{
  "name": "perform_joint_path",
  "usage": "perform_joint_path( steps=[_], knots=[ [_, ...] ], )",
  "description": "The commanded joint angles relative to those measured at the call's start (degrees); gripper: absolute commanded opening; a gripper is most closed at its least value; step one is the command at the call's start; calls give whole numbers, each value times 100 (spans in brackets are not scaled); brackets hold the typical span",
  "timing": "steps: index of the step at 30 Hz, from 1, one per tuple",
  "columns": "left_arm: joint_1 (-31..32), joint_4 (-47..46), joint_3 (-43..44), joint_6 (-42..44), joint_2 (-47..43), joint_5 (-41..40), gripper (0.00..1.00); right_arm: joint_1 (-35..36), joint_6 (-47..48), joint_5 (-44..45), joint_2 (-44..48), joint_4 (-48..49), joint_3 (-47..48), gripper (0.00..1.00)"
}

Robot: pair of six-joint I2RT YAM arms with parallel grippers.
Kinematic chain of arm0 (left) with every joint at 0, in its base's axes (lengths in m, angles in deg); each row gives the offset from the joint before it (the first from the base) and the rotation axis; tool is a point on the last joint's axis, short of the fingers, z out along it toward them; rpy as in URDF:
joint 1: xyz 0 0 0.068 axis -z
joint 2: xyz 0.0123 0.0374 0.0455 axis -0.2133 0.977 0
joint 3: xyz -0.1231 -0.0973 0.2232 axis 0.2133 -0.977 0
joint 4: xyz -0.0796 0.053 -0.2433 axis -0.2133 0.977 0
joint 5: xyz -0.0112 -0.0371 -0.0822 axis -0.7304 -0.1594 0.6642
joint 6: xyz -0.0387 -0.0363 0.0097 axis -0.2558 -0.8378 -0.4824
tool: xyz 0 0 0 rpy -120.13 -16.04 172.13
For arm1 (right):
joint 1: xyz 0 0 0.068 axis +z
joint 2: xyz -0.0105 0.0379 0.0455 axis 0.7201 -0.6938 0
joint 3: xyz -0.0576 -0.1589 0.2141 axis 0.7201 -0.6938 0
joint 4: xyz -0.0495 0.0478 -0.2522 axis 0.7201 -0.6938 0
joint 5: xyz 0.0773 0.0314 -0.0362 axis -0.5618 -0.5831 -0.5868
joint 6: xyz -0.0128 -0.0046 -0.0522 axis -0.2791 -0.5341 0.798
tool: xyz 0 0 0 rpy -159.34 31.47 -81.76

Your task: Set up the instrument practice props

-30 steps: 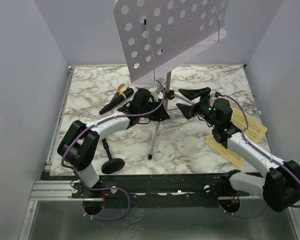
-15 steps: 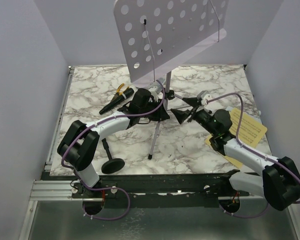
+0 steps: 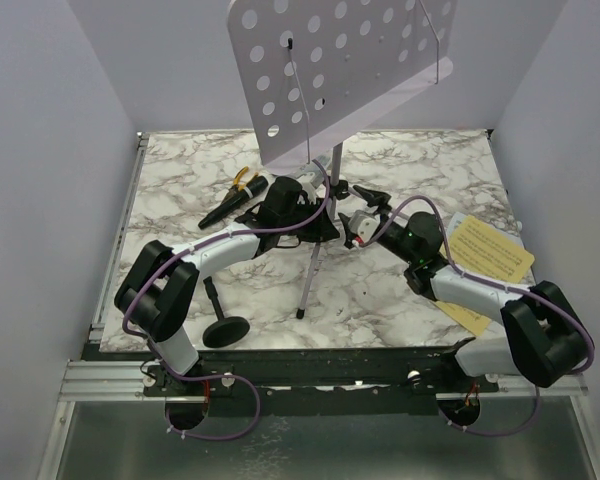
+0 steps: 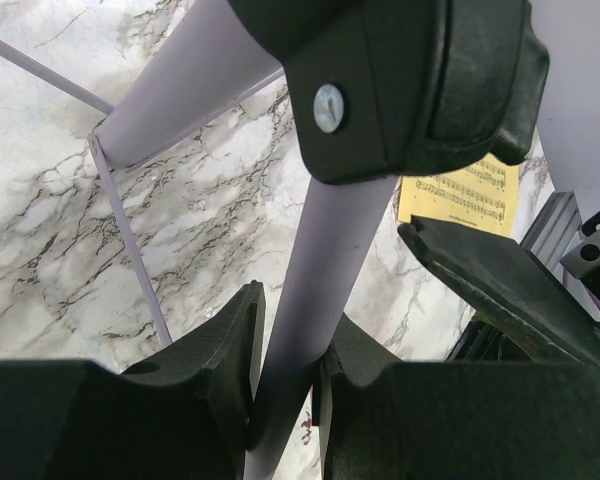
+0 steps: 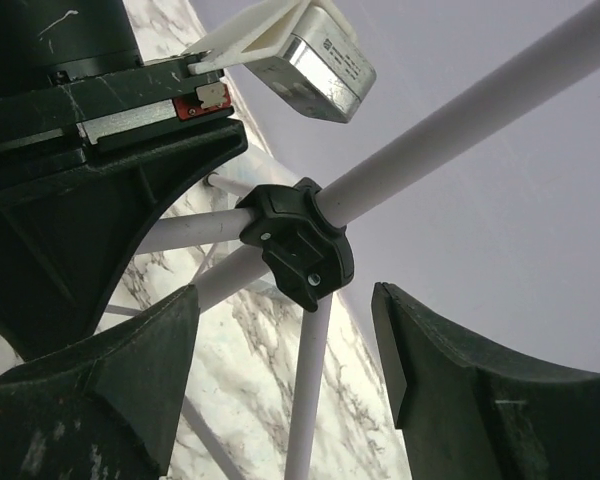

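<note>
- Your right gripper (image 3: 365, 215) has turned about its axis beside the stand (image 3: 330, 70). Its jaws are narrowing but open, and they straddle the tripod hub (image 5: 300, 245) without touching it.
- Your left gripper (image 4: 285, 390) stays clamped on the pole (image 4: 330, 270), keeping the stand upright mid-table, probably to steady it while you adjust the legs.
- The stand's far legs are hidden behind both arms, and you cannot tell whether the hub is locked.

Yellow-handled pliers (image 3: 244, 180) lie on the white marble-patterned tabletop (image 3: 400, 300) before me, left of centre toward the far side; plain lilac walls (image 3: 40, 150) enclose my workspace.
</note>
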Motion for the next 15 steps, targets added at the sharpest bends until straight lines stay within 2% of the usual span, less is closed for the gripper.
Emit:
perform_joint_path(
  steps=[1,5,9,15],
  knots=[
    [-90,1401,-329,-240,385,-568,5,34,490,-278,-270,807,115,74],
    [-90,1401,-321,-249,373,-552,5,31,329,-319,-482,820,224,65],
    [-90,1397,-314,-257,392,-518,5,34,-46,-256,-632,1132,203,48],
    [-90,1400,-312,-266,413,-492,5,35,-1249,184,-757,1103,323,31]
  ],
)
